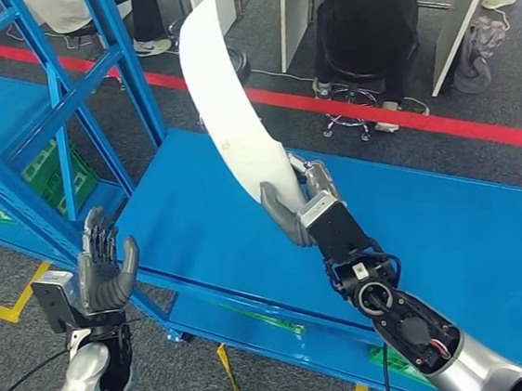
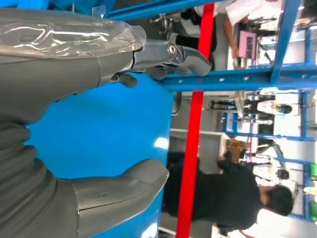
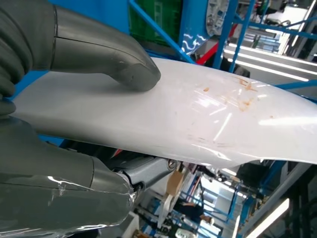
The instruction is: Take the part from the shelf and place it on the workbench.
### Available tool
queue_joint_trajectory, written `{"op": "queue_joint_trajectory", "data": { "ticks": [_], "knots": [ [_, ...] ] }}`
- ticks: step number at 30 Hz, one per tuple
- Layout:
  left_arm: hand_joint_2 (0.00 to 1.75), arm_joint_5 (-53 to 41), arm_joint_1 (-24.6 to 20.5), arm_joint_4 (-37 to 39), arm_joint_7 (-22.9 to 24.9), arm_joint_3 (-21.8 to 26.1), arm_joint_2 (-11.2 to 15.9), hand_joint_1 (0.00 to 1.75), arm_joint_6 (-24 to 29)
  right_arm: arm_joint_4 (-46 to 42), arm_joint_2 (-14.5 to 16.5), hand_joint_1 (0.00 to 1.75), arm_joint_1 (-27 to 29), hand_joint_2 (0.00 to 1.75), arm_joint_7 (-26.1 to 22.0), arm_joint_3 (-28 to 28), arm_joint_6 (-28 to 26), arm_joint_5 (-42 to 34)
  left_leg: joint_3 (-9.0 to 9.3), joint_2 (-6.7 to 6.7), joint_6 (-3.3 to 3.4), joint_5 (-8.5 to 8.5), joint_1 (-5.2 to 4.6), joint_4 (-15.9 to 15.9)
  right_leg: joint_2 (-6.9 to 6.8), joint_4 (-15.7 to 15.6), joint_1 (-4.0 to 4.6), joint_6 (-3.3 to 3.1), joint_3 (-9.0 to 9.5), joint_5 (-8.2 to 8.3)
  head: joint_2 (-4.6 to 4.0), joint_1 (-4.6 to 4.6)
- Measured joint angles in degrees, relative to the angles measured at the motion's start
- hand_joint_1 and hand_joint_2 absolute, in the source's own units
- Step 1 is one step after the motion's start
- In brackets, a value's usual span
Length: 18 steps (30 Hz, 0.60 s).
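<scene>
part (image 1: 231, 105), a long curved white panel, is clear of the shelf (image 1: 57, 95) and sits in the right hand (image 1: 300, 205), raised above the blue surface (image 1: 198, 230) and apart from it. the grip is at the panel's near end, so the rest of it rises up and away from the hand over the surface, towards the red floor line (image 1: 390, 112) beyond; held that way the long body stays off the surface and off the shelf frame, which stands to the far left of the surface. in the right wrist view the thick thumb (image 3: 112, 57) presses on the glossy white face while darker fingers (image 3: 145, 171) back it from underneath, so the hand is clamped on the panel across its thickness. a few brownish marks show on that face, further out from the thumb

right arm reaches in from the near edge of the surface, wrist bent so the palm turns towards the panel. left hand (image 1: 103, 268) hovers just off the near left corner of the surface, beside the shelf's lower bar, upright with fingers spread apart and nothing in it; the left wrist view shows the same gap between thumb and fingers with the blue surface behind

judging by this, the carrying is not over yet and what remains is to bring the panel to the workbench, lower it and let go
</scene>
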Motion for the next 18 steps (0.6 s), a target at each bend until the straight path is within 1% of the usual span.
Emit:
{"op": "queue_joint_trajectory", "data": {
  "ticks": [1, 2, 3, 4, 5, 6, 7, 8, 9, 10, 11, 12, 13, 14, 15, 16, 17, 18],
  "knots": [
    [1.75, 0.0, -0.1, 0.0, -0.1, 0.0, 0.0, 0.0, 0.0, 0.0, 0.0, 1.75, 0.0, 1.75, -0.1, 0.0, 0.0, 0.0, -0.35, -0.5, -0.37, 0.11, 0.16, 0.0, 0.27, -0.1, 0.16, -0.12, 0.2, -0.17, 0.0, -0.04],
    [1.75, 0.1, -0.1, 0.0, -0.1, 0.0, -0.1, 0.0, -0.1, 0.0, 0.0, 1.75, 0.0, 1.75, -0.1, 0.0, 0.0, 0.0, -0.49, -1.1, -0.79, 0.18, 0.34, 0.0, -0.33, -0.1, 0.28, -0.42, 0.24, -0.29, 0.0, -0.03],
    [1.75, 0.1, -0.1, 0.0, -0.1, 0.0, -0.1, 0.0, -0.1, 0.0, 0.0, 1.75, 0.0, 1.75, -0.2, 0.0, -0.1, 0.0, -0.57, -0.86, -1.16, 0.03, 0.46, 0.2, -0.99, -0.2, 0.38, -0.78, 0.43, -0.36, 0.0, -0.03],
    [1.75, 0.1, -0.2, 0.0, -0.2, 0.0, -0.1, 0.0, -0.1, 0.0, 0.0, 1.75, 0.0, 1.75, -0.2, -0.1, -0.2, 0.0, -1.07, 0.18, -1.45, -0.5, 0.39, 1.2, -1.7, -0.3, 0.39, -1.21, 0.7, -0.46, 0.0, -0.23],
    [1.75, 0.1, -0.4, 0.0, -0.2, 0.0, -0.1, 0.0, -0.1, 0.0, 0.0, 1.75, -0.1, 1.75, -0.3, -0.1, -0.2, 0.0, -2.14, 1.56, -1.68, -1.47, 0.29, 3.4, -2.49, -0.4, 0.39, -1.64, 0.97, -0.56, 0.0, -0.59],
    [1.75, 0.1, -0.6, 0.0, -0.2, 0.0, -0.1, 0.0, -0.1, 0.0, 0.0, 1.75, -0.1, 1.75, -0.3, -0.2, -0.3, 0.0, -4.1, 3.25, -1.77, -2.93, 0.18, 7.0, -3.26, -0.5, 0.51, -1.99, 1.15, -0.69, 0.0, -1.05],
    [1.75, 0.1, -0.7, 0.1, -0.2, 0.0, -0.1, 0.0, -0.1, 0.1, 0.0, 1.75, -0.1, 1.75, -0.4, -0.2, -0.3, 0.1, -6.7, 4.26, -1.8, -4.55, 0.09, 11.4, -4.05, -0.5, 0.71, -2.27, 1.23, -0.84, 0.0, -1.57],
    [1.75, 0.1, -0.7, 0.1, -0.3, 0.0, -0.1, 0.0, -0.1, 0.1, 0.0, 1.75, 0.0, 1.75, -0.4, -0.1, -0.3, 0.1, -9.22, 4.64, -1.77, -5.76, 0.07, 15.4, -4.83, -0.5, 0.94, -2.49, 1.29, -0.98, 0.0, -1.92],
    [1.75, 0.1, -0.6, 0.1, -0.3, 0.0, -0.2, 0.0, -0.1, 0.1, 0.0, 1.75, 0.1, 1.75, -0.4, -0.1, -0.3, 0.2, -11.1, 4.8, -1.64, -6.14, 0.02, 18.1, -5.63, -0.5, 1.19, -2.67, 1.38, -1.11, 0.0, -2.16],
    [1.75, 0.1, -0.5, 0.2, -0.4, 0.0, -0.2, 0.0, -0.1, 0.2, 0.0, 1.75, 0.1, 1.75, -0.4, -0.1, -0.3, 0.4, -11.72, 4.9, -1.4, -5.36, -0.09, 18.3, -6.34, -0.5, 1.41, -2.82, 1.49, -1.23, 0.0, -2.36],
    [1.75, 0.1, -0.5, 0.3, -0.5, 0.0, -0.1, 0.0, -0.1, 0.2, 0.0, 1.75, 0.2, 1.75, -0.5, -0.1, -0.3, 0.6, -10.88, 5.08, -1.01, -3.43, -0.31, 15.9, -7.02, -0.5, 1.6, -2.91, 1.67, -1.37, 0.0, -2.51],
    [1.75, 0.1, -0.5, 0.3, -0.7, 0.0, -0.1, 0.0, -0.2, 0.1, 0.0, 1.75, 0.2, 1.75, -0.6, -0.1, -0.3, 0.8, -8.98, 5.66, -0.49, -1.01, -0.67, 11.7, -7.64, -0.5, 1.75, -2.97, 1.9, -1.53, 0.0, -2.58],
    [1.75, 0.1, -0.6, 0.4, -0.8, 0.0, -0.2, 0.0, -0.2, 0.1, 0.0, 1.75, 0.2, 1.75, -0.6, -0.1, -0.4, 1.0, -6.77, 7.08, 0.15, 0.91, -1.24, 7.0, -8.22, -0.5, 1.9, -2.95, 2.14, -1.71, 0.0, -2.62],
    [1.75, 0.1, -0.7, 0.4, -1.0, 0.0, -0.2, 0.0, -0.3, 0.1, 0.0, 1.75, 0.2, 1.75, -0.6, -0.1, -0.5, 1.3, -4.93, 8.35, 0.66, 2.27, -1.77, 3.3, -8.73, -0.6, 2.08, -2.85, 2.31, -1.89, 0.0, -2.64],
    [1.75, 0.1, -0.9, 0.4, -1.1, 0.0, -0.3, 0.0, -0.3, 0.1, 0.0, 1.75, 0.2, 1.75, -0.6, -0.1, -0.6, 1.5, -3.88, 9.21, 1.04, 2.82, -2.24, 1.1, -9.19, -0.6, 2.17, -2.7, 2.43, -2.06, 0.0, -2.63],
    [1.75, 0.1, -1.0, 0.4, -1.2, 0.0, -0.4, 0.0, -0.4, 0.1, 0.0, 1.75, 0.3, 1.75, -0.5, -0.1, -0.6, 1.7, -3.52, 9.49, 1.25, 2.81, -2.57, 0.2, -9.73, -0.6, 2.23, -2.51, 2.54, -2.21, 0.0, -2.63],
    [1.75, 0.1, -1.0, 0.4, -1.2, 0.0, -0.4, 0.0, -0.4, 0.0, 0.0, 1.75, 0.3, 1.75, -0.4, -0.1, -0.7, 1.9, -3.48, 8.73, 1.32, 2.91, -2.62, 0.1, -10.3, -0.7, 2.29, -2.28, 2.7, -2.35, 0.0, -2.65],
    [1.75, 0.1, -1.0, 0.4, -1.3, 0.0, -0.5, 0.0, -0.4, 0.0, 0.0, 1.75, 0.4, 1.75, -0.2, -0.1, -0.7, 2.0, -3.28, 7.95, 1.43, 3.04, -2.42, -0.2, -10.53, -0.7, 2.21, -2.01, 2.72, -2.64, 0.0, -2.61]
  ]
}}
